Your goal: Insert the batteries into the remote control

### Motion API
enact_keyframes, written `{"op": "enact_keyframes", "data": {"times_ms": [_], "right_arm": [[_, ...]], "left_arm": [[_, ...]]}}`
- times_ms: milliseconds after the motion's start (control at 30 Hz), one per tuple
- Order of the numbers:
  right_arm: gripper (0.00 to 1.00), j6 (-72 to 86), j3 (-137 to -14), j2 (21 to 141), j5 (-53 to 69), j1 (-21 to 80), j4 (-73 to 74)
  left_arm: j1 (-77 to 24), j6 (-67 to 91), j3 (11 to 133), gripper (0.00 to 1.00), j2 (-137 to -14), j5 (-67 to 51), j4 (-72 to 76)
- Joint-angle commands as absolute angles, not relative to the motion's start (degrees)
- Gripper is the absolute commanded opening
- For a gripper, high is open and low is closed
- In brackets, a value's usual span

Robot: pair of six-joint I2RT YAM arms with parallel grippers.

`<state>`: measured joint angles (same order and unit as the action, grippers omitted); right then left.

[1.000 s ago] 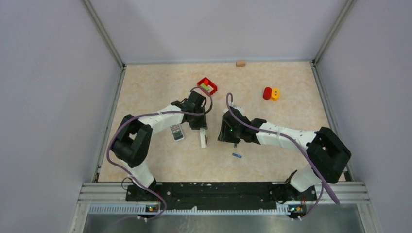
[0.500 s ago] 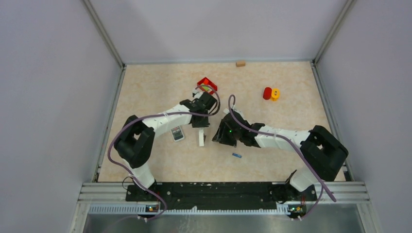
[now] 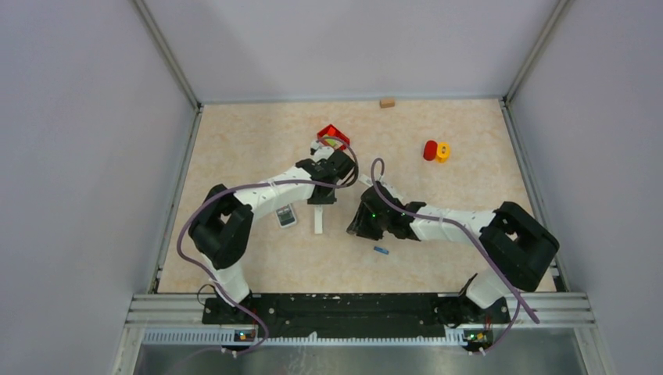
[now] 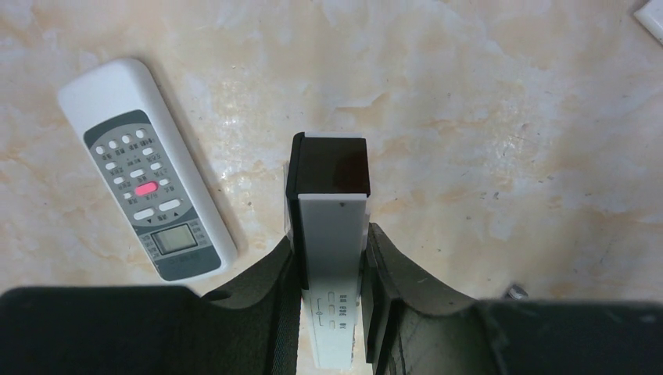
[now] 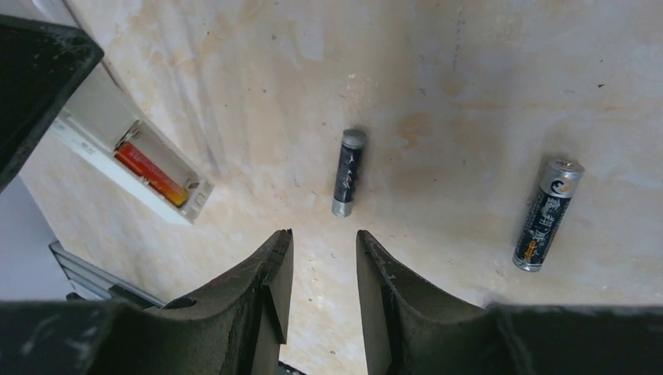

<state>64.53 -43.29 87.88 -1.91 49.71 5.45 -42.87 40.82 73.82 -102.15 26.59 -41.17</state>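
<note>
My left gripper (image 4: 330,238) is shut on a slim white remote control (image 4: 328,226), holding it up off the table; it also shows in the top view (image 3: 319,220). In the right wrist view its open battery bay (image 5: 156,176) holds a red-and-black battery (image 5: 150,172). My right gripper (image 5: 320,250) is open and empty just above the table. Two dark batteries lie ahead of it, one close (image 5: 348,172) and one to the right (image 5: 547,212). A blue battery (image 3: 381,251) lies nearer the front edge.
A second white remote (image 4: 145,199) with grey buttons lies face up left of the held one, also in the top view (image 3: 285,215). A red box (image 3: 332,134), a red piece (image 3: 430,150), a yellow piece (image 3: 443,151) and a small wooden block (image 3: 387,101) sit farther back.
My left wrist has swung right and the held remote's near end has shifted slightly left. My right gripper has moved a little toward the front, staying open.
</note>
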Motion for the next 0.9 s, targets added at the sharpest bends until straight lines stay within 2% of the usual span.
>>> {"op": "enact_keyframes", "data": {"times_ms": [0, 433, 867], "right_arm": [[0.37, 62.00, -48.99, 89.89, -5.43, 49.35, 11.29], [0.38, 64.65, -57.88, 93.83, -14.79, 50.63, 27.94], [0.35, 66.15, -58.78, 96.36, -14.55, 51.76, 32.20]], "left_arm": [[-40.57, 40.08, 74.06, 0.00, -95.75, 25.58, -39.49], [-26.92, 37.13, 65.51, 0.00, -77.70, 12.77, -31.68], [-22.51, 37.09, 61.34, 0.00, -74.52, 8.11, -27.80]]}}
